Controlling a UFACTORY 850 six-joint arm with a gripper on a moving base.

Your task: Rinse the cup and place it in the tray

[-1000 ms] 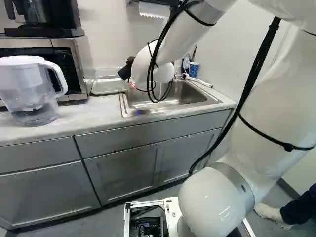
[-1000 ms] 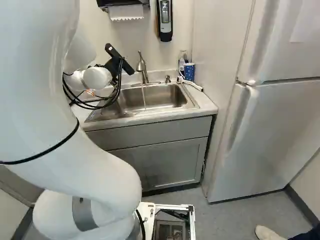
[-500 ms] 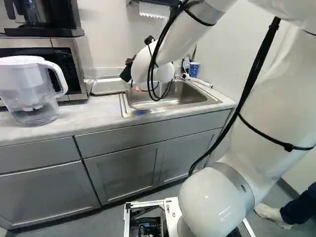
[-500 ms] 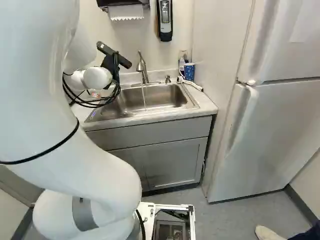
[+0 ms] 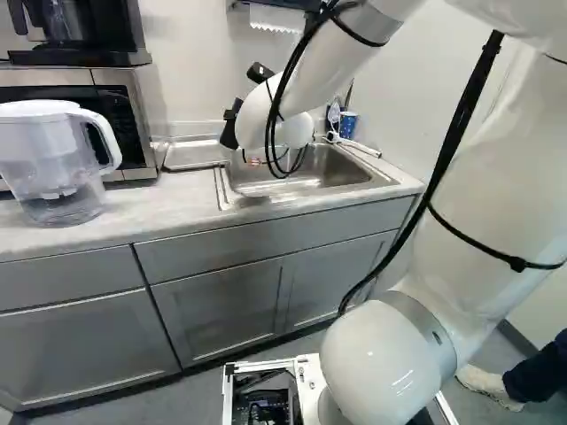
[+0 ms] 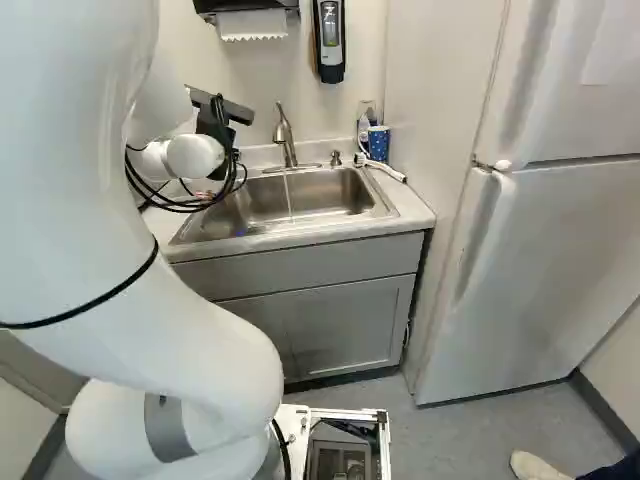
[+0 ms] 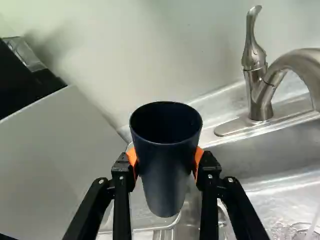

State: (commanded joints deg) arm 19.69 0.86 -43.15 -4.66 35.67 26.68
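Above the tray side of the sink [image 6: 384, 208], white arm [image 5: 390, 159] reaching in, black gripper [image 6: 212, 132] at its end. Fingers apart but loaded: orange pads [image 7: 199, 158] press the dark blue cup [image 7: 166, 165] from both sides. Cup off any surface, mouth up, base the narrower end. Dial for what follows: gripper at centre, its fingers pointing to twelve. Silver tray [image 5: 197, 152] shows partly beneath the cup; the two are apart. Tap [image 7: 260, 95] at two o'clock, lever raised, clear of the cup. Thin stream of water [image 6: 289, 195] falling into the basin; ripples near the drain at about three or four o'clock. Side of the microwave [image 7: 55, 160] at ten. New dial, sink at centre, wall at twelve: tray on the table [image 5: 190, 204] at nine, between sink and microwave. Blue patterned tumbler [image 6: 378, 144] at two, by the back corner. Soap pump [image 6: 335, 158] near one. Farther off, left base view: clear pitcher [image 5: 58, 177] with white lid at nine o'clock from the sink, in front of the microwave. Right base view: refrigerator [image 6: 550, 260] at three o'clock from the sink, beyond the partition.
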